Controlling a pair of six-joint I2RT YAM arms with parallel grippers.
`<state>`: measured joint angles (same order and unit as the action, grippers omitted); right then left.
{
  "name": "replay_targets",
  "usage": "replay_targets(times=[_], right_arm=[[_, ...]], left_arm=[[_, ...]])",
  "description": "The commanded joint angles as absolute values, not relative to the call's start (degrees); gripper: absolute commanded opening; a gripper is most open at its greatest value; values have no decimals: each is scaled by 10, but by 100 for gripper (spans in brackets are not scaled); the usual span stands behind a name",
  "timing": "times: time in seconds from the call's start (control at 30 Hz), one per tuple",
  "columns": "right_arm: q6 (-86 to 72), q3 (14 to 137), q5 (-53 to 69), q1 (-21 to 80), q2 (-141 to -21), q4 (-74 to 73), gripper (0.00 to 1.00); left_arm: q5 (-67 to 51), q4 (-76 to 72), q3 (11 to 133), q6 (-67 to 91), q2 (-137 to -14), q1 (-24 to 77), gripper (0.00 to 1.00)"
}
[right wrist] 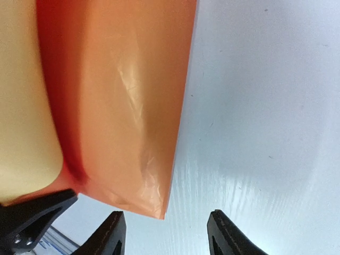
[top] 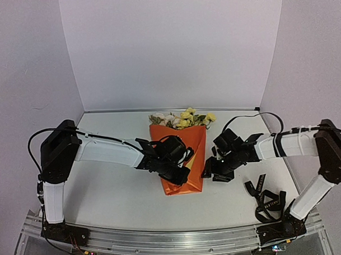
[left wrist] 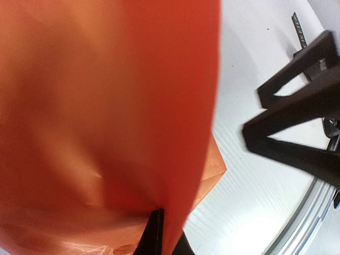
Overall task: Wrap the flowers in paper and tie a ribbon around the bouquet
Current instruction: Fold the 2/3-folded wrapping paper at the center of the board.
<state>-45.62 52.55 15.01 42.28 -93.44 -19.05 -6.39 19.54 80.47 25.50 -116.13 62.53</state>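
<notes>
Bouquet: one, lying flat at mid-worktop (top: 116, 185). The bouquet (top: 185, 141) has its blooms toward the far edge and its folded end toward the near edge.
Paper: one sheet, with the orange face outward. In the right wrist view, the paper (right wrist: 127, 106) shows a yellow inner face at the left of the frame.
Flowers: one bunch. The flowers (top: 181, 118) stick out of the open far end of the wrap.
Left hand: the left hand (top: 181, 173) rests on the lower half of the wrap, with its fingers clamped together on a fold of the paper. In its own view, one dark fingertip (left wrist: 154, 234) shows with orange sheet on both sides of it.
Right hand: the right hand (right wrist: 167, 234) is just beside the wrap's right edge, near its lower corner. Its fingers are apart, with only bare worktop between them, and it holds nothing.
Ribbon: one. The ribbon (top: 265, 199) lies loosely bunched by the near right corner, well apart from both hands.
Count: two hands, one bouquet, one ribbon.
</notes>
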Motion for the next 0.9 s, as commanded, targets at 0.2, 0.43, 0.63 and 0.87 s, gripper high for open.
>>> replay_targets(times=[0.2,0.43,0.63,0.87], right_arm=[[-458,603,154,370,-870,-186,73],[-468,712,162,348,-965,-186,76],[-473,743,167,343,-1021,-199,57],[-469,783,191,326,-1073,-208,5]], left_arm=[[-82,202,851,249,-1181,619,0],[-87,210,861,245,-1187,618,0],[-90,213,865,242,-1186,615,0],[-93,212,862,240,-1179,613,10]])
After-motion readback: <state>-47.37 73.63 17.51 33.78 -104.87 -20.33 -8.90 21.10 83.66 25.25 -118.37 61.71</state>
